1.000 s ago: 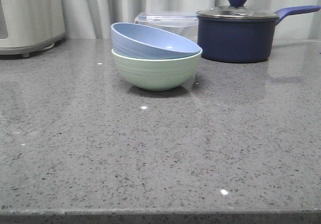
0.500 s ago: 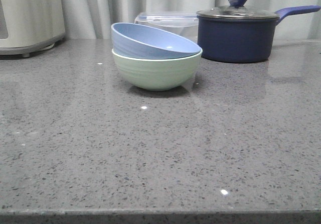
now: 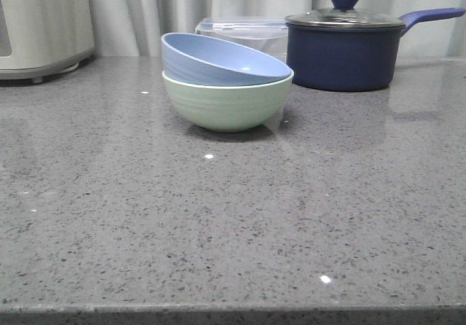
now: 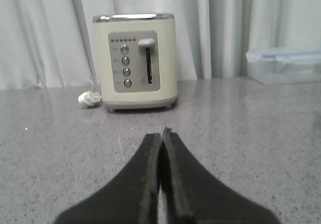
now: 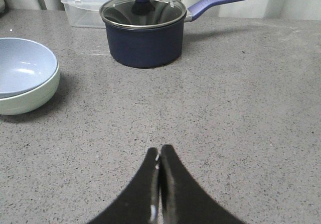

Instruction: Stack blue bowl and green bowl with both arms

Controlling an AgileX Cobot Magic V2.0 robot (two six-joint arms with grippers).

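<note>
Front view, nearest zone: bare speckled grey countertop (image 3: 233, 230), a few bright light glints on it. Neither arm appears in this view.

Left gripper (image 4: 161, 133), wrist view: both black fingers pressed together along their length, only a thin seam between them, nothing held. It hangs over open counter, well apart from any object.

Right gripper (image 5: 159, 151), wrist view: fingers likewise closed tip to tip, nothing between them. It is over bare counter, well apart from the bowls and the pot.

Mid counter: green bowl (image 3: 226, 105) stands upright on the countertop, slightly left of centre in the front view. Blue bowl (image 3: 218, 59) sits inside it, nested but tilted: its left rim rides high above the green rim, its right rim dips to about the level of the green rim. A small shadow lies under the pair. The right wrist view shows the same stack at the frame edge, blue inside green.

Behind the bowls: a clear plastic box (image 3: 244, 33) with lid, partly hidden by them. To the right of it, a dark navy saucepan (image 3: 342, 52) with glass lid, blue knob, and a handle pointing right.

Far left: cream toaster (image 4: 135, 61), upright, lever and four round buttons facing the left wrist camera, a white plug lying just beside its base.

Rear: pale curtain (image 3: 160, 4) across the whole back.
</note>
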